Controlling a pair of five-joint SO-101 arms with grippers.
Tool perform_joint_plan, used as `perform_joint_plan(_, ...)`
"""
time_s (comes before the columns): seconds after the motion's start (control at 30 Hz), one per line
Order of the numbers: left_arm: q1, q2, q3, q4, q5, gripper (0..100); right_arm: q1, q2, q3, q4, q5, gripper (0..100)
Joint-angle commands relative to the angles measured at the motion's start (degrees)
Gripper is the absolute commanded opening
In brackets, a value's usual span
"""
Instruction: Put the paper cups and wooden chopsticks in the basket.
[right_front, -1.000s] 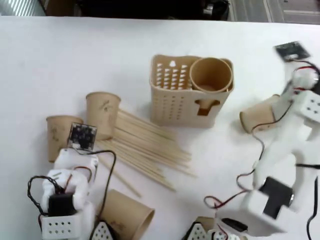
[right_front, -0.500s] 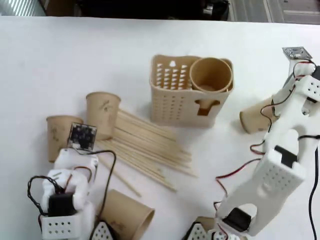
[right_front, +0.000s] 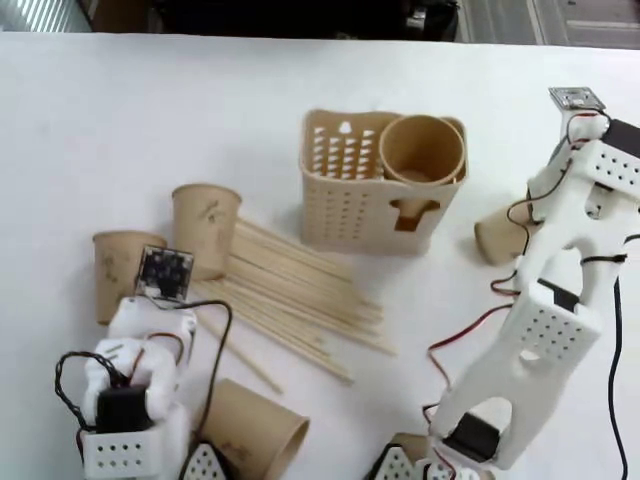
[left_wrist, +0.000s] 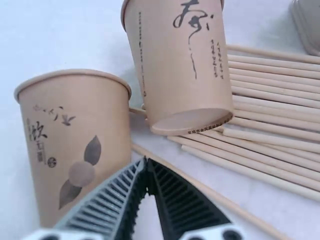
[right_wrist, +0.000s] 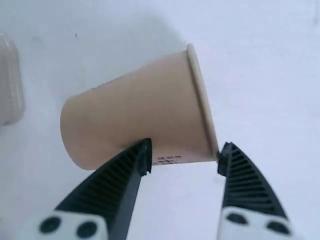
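A beige perforated basket stands mid-table with one paper cup inside it. To its left, wooden chopsticks lie in a loose pile beside two paper cups. My left gripper is shut and empty, just short of those cups; the nearer cup's side faces it. Another cup lies on its side right of the basket. My right gripper is open just above this cup, one finger on either side.
One more paper cup lies on its side at the front edge beside the left arm's base. The right arm stretches over the table's right side. Bare white table lies behind the basket.
The right arm has swung forward and down over the cup lying right of the basket. The left arm, the other cups and the chopsticks have not moved.
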Motion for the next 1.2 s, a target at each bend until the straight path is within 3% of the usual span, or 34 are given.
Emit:
perform_joint_plan(0.0,-0.3,-0.7,-0.8,-1.4,-0.4,2,-3.2,-5.1,5.3,0.8,-0.2,13.7)
perform_joint_plan(0.23,-0.3,-0.7,-0.8,-1.4,-0.4,2,-6.4,-17.9,15.0,0.8,-0.1,11.5)
perform_joint_plan(0.4,-0.3,-0.7,-0.8,-1.4,-0.4,2,-7.1,-26.8,19.1,0.7,4.6,1.5)
perform_joint_plan(0.77,-0.3,-0.7,-0.8,-1.4,-0.4,2,-7.3,-39.0,38.3,0.5,6.0,1.9)
perform_joint_plan(1.0,-0.3,-0.7,-0.8,-1.4,-0.4,2,-11.6,-39.1,44.1,-1.2,3.3,2.3)
perform_joint_plan(1.17,-0.4,-0.7,-0.8,-1.3,-0.4,2,-13.5,-39.1,47.4,-2.9,1.0,10.2)
